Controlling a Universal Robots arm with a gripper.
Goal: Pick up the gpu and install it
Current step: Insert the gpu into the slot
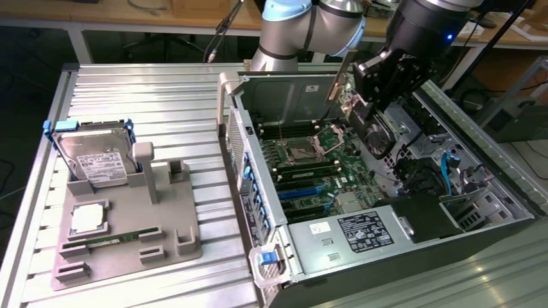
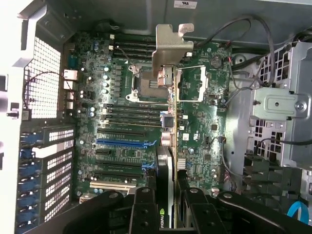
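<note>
Holding gpu point(image 1: 375, 131) point(image 2: 171, 53) in gripper point(image 1: 373, 102) point(image 2: 168, 197), jaws pinched narrow on the card's edge. Hanging edge-down inside case point(image 1: 256, 160), above board point(image 1: 317, 170) point(image 2: 122, 122) and near socket point(image 1: 330, 138) point(image 2: 144, 83); not seated in any slot as far as can be told. Judged about halfway: pickup done, seating in slot point(image 1: 299, 192) point(image 2: 122, 144) and release left. Thin flat dark card with 1 round black fan on 1 face and a bent silvery sheet-metal bracket at the far end; green logo on the gripped end in the wrist view. Green board below, crowded with small parts, blue plastic slots among black ones. Grey sheet-steel case walls, perforated on 1 side. Outside, on ribbed metal table point(image 1: 154, 96), grey moulded tray point(image 1: 163, 218) with boxy silver drive point(image 1: 96, 157) standing in blue rails and 1 narrow green stick point(image 1: 107, 240) lying flat.
</note>
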